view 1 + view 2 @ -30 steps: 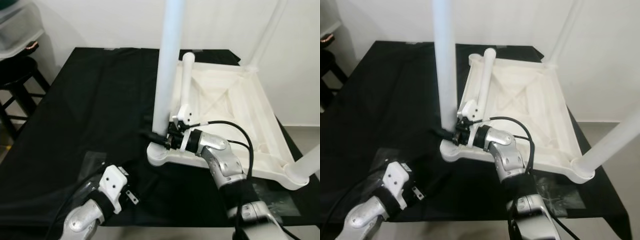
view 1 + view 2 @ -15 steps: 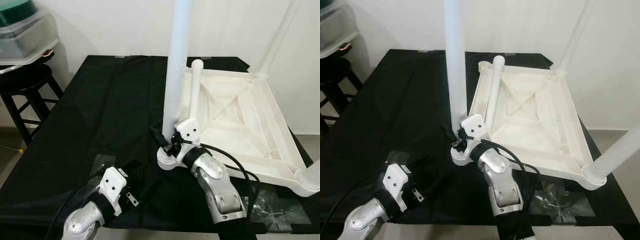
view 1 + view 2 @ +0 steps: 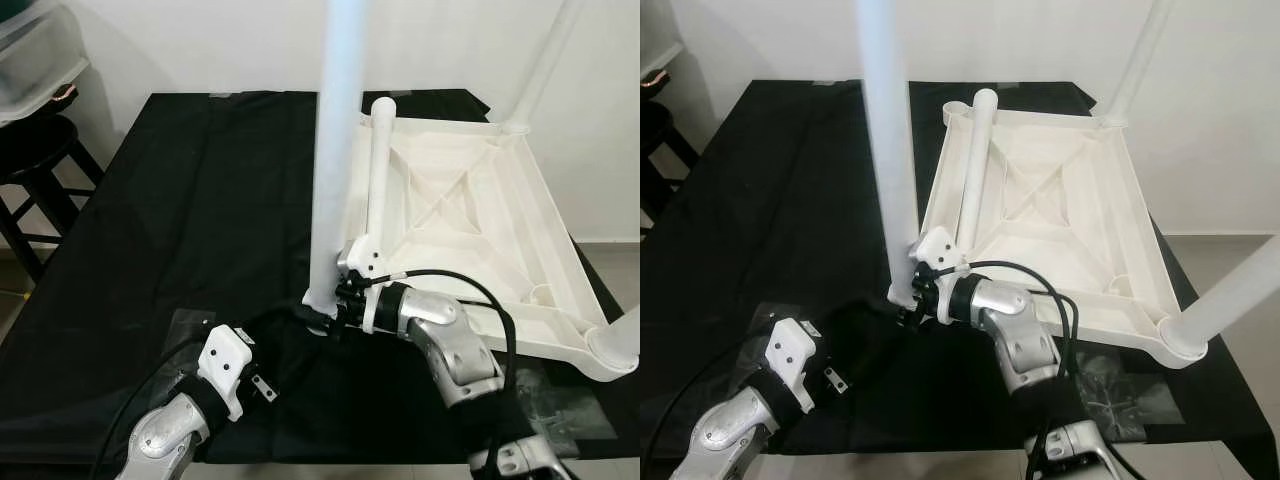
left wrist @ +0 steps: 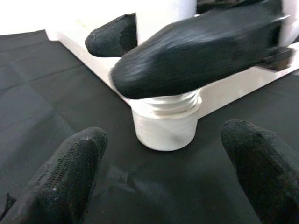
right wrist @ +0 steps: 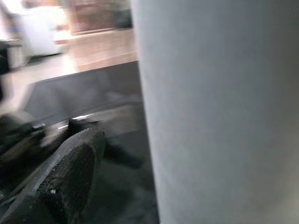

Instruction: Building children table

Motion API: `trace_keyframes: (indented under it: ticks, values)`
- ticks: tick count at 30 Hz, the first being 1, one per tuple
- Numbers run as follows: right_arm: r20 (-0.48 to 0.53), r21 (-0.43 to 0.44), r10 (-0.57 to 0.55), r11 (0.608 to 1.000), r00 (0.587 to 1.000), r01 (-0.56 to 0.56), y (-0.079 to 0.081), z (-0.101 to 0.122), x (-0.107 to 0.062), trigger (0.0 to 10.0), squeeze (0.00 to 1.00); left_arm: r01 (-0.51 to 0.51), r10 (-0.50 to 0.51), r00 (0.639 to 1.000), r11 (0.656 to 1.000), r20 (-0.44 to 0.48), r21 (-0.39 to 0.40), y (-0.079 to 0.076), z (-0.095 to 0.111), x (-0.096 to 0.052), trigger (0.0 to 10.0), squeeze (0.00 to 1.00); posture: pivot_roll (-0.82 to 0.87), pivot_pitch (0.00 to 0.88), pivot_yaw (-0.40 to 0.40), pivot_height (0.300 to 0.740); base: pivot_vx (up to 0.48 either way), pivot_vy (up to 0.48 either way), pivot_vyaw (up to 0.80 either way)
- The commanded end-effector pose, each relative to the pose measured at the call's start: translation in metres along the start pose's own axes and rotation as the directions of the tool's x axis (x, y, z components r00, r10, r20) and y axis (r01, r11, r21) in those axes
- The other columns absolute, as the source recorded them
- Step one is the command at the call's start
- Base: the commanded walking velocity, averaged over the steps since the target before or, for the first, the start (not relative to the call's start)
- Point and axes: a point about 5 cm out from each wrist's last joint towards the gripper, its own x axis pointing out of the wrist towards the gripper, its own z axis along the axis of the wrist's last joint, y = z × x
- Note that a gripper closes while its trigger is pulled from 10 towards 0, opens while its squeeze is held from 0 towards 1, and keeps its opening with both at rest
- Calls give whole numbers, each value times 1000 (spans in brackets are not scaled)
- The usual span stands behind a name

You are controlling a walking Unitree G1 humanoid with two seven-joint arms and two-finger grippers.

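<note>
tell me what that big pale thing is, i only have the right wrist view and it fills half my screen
Observer: It is a white table leg, standing upright at the near corner of the upturned white tabletop. The right gripper is open around its base.
Operator: is the leg seated in the corner yet
Observer: The left wrist view shows screw threads exposed above the corner socket, so it looks not fully screwed down.
Operator: where's the left arm
Observer: The left gripper is open, low over the black cloth, aimed at that socket without touching it.
Operator: other legs on
Observer: Two more stand upright at corners; a fourth leg lies loose on the tabletop.
</note>
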Motion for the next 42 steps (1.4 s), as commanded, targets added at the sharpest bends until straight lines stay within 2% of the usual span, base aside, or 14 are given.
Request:
trace_keyframes:
  ticks: [1,7,8,9,21,24,26,30,31,34,35,37,38,42]
  values:
    - [19,-7,67,998,998,-67,-6,7,3,10000,0,4,-5,999,1000,-34,-5,-2,-7,-3,10000,0,12,160,-15,740,0,0,0]
    - [31,22,206,978,978,-207,-14,17,1,10000,0,3,-4,999,1000,-35,-6,-3,-7,-3,10000,0,18,163,-14,740,0,0,0]
    - [26,29,242,970,970,-243,-14,18,0,3608,0,4,-4,999,1000,-35,-7,-3,-7,-3,10000,0,21,162,-16,740,0,0,0]
    - [24,43,268,962,963,-269,-16,19,-1,0,0,4,-4,999,1000,-35,-8,-3,-7,-3,10000,0,23,165,-18,740,0,0,0]
    - [37,34,244,969,969,-245,-25,16,-9,0,0,3,-3,999,1000,-34,-11,-5,-7,-4,10000,0,12,173,-11,740,0,0,0]
    - [35,19,196,980,980,-197,-26,15,-12,0,0,4,-5,999,1000,-34,-11,-5,-7,-5,10000,0,7,178,-12,740,0,0,0]
    - [18,-10,-23,1000,1000,23,-32,11,-19,0,0,7,-7,999,1000,-33,-11,-5,-6,-6,10000,0,1,184,-14,740,0,0,0]
    - [23,-13,-66,998,998,66,-32,9,-20,0,0,7,-7,999,1000,-33,-11,-6,-6,-6,10000,0,-2,185,-21,740,0,0,0]
    - [-8,10,-296,955,955,296,-3,-17,-14,0,0,5,-5,999,1000,-35,-10,-5,-5,-8,10000,0,1,201,-11,740,0,0,0]
    - [-16,10,-488,872,872,489,16,-28,-17,0,0,5,-5,999,1000,-39,-9,-4,-6,-9,10000,0,-10,181,-1,740,0,0,0]
    - [-17,17,-618,786,786,618,25,-31,-23,0,0,6,-6,999,1000,-43,-9,-4,-6,-10,10000,0,-10,177,8,740,0,0,0]
    - [-17,17,-618,786,786,618,25,-31,-23,0,0,6,-6,999,1000,-43,-9,-4,-6,-10,10000,0,-10,177,8,740,0,0,0]
    - [-19,20,-668,744,744,668,25,-34,-25,0,0,11,-11,999,1000,-49,-9,-4,-8,-10,10000,0,16,159,13,740,0,0,0]
    - [-10,21,-656,755,755,656,24,-34,-20,0,0,5,-5,999,1000,-54,-3,-3,-9,-11,10000,0,26,145,17,740,0,0,0]
